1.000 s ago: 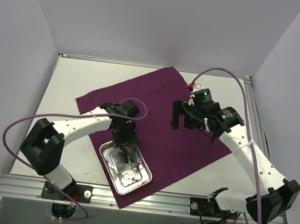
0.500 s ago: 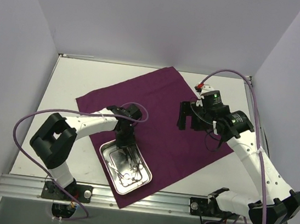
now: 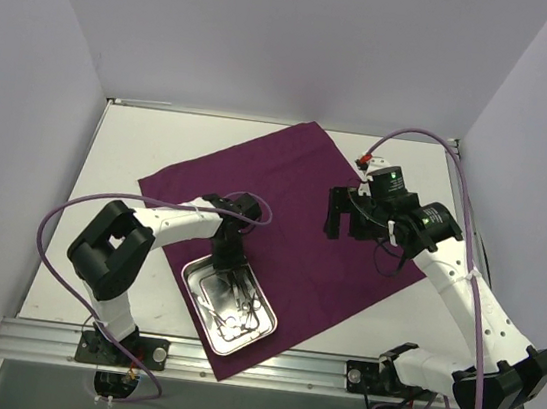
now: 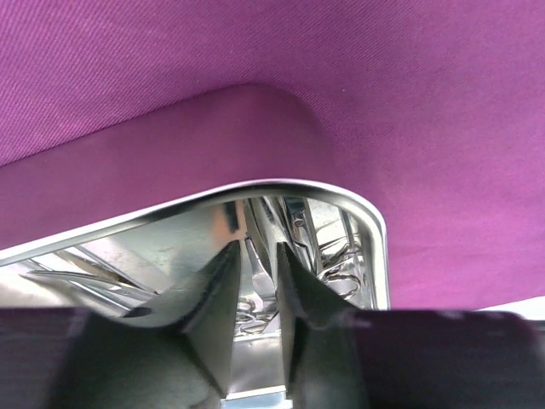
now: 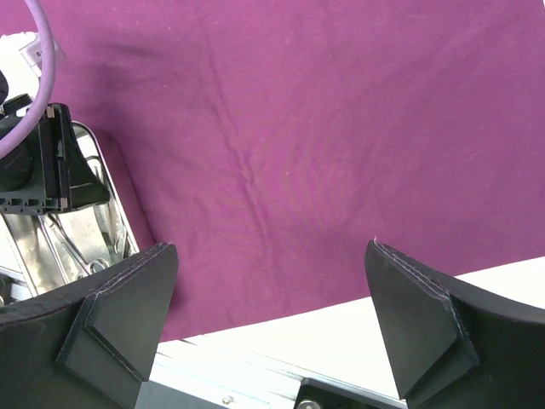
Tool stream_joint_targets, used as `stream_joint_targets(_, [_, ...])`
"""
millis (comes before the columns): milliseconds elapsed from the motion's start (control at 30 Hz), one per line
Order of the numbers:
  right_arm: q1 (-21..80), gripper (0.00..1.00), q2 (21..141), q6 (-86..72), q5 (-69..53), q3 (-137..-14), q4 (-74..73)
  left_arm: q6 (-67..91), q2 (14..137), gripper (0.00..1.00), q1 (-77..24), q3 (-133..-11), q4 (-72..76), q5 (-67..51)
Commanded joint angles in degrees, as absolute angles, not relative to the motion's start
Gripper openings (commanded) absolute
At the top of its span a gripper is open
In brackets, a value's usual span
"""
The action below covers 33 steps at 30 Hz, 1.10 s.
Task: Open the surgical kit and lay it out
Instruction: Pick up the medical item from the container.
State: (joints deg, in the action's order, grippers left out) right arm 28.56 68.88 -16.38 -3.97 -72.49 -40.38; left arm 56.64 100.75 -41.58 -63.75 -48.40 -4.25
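A robotics lab cell: plain white panels [image 3: 276, 33] box in a white bench [image 3: 130, 145], with a left arm [image 3: 165, 223] and right arm [image 3: 464, 290] bolted to its metal rail [image 3: 262, 364].

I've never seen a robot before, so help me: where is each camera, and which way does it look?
Top external: above and behind the arm bases, looking down on the table, maroon cloth and steel tray; left arm and right arm both show.
Left wrist: on the left arm, peering into the tray; only the left gripper shows.
Right wrist: on the right arm, looking down at the cloth; the right gripper frames the bottom, spread wide.
Shared: all three see tray and cloth.
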Motion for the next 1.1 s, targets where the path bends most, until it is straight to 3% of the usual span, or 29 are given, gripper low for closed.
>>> stream_joint_targets(0, [28.04, 0.97, 67.59, -15.56, -4.39, -71.81, -41.40, 56.87, 100.90, 0.30, -41.84, -65.57, -48.78, -3.08])
stream_joint_targets(300, [27.95, 0.96, 68.82, -14.42, -6.24, -72.07, -40.78, 56.16, 97.48, 0.03, -41.84, -66.71, -52.82, -1.41])
stream_joint_targets(533, [27.95, 0.92, 71.01, -12.14, -13.52, -72.94, -38.41, 55.72, 90.19, 0.02, -41.92, -70.30, -58.79, -0.53])
stream_joint_targets(800, [31.73, 0.80, 72.68, -12.04, -43.74, -71.72, -25.76, 55.37, 82.71, 0.02, -41.40, -79.53, -60.91, -3.33])
stream_joint_targets(1067, [34.01, 0.68, 73.39, -11.51, -54.13, -70.93, -23.55, 57.92, 79.10, 0.02, -40.69, -79.98, -53.01, -7.38])
